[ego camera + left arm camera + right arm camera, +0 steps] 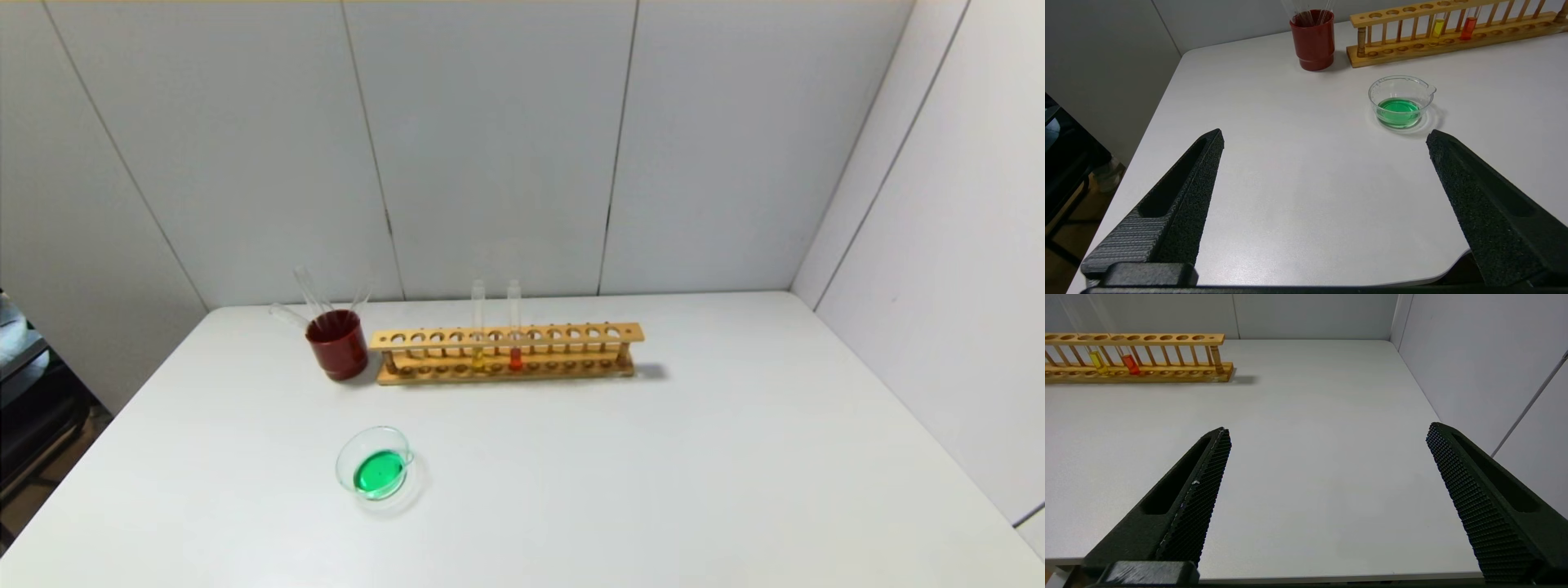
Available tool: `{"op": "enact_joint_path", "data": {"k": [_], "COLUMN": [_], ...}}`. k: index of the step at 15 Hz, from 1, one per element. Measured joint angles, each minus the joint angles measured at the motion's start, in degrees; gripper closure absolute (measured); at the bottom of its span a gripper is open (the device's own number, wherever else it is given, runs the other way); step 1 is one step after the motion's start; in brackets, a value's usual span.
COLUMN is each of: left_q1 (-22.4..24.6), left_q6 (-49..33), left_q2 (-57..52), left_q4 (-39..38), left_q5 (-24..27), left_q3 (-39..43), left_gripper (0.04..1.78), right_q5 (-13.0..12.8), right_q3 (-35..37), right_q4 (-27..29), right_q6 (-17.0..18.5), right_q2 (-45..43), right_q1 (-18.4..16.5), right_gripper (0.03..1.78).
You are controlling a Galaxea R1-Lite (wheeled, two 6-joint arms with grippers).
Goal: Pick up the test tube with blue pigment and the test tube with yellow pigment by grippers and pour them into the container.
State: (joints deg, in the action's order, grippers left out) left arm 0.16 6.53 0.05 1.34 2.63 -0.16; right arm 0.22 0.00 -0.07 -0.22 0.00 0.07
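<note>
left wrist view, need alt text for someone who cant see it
The open left gripper hangs empty over a white table, near a clear glass container of green liquid. Behind stand a dark red cup and a wooden rack with yellow and red-orange tubes.

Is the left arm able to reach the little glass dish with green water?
Probably yes: the open left end effector faces the clear glass dish, with only bare white table between.

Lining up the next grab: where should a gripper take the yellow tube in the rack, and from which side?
Grip the yellow tube on its bare glass above the rack, coming from the front. It stands upright, the red tube close beside it.
</note>
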Motion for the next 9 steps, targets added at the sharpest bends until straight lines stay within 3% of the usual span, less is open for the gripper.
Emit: {"op": "enact_joint_path", "data": {"k": [9], "left_q1": [0.0], "left_q6": [-0.06], "left_q2": [-0.15], "left_q4": [-0.57], "left_q5": [0.06], "left_q3": [0.13], "left_gripper": [0.07], "right_q5": [0.0], "right_q3": [0.0], "right_q4": [-0.02], "right_q6": [0.0], "right_q2": [0.0], "right_q1": [-0.02], "right_gripper": [0.06]}}
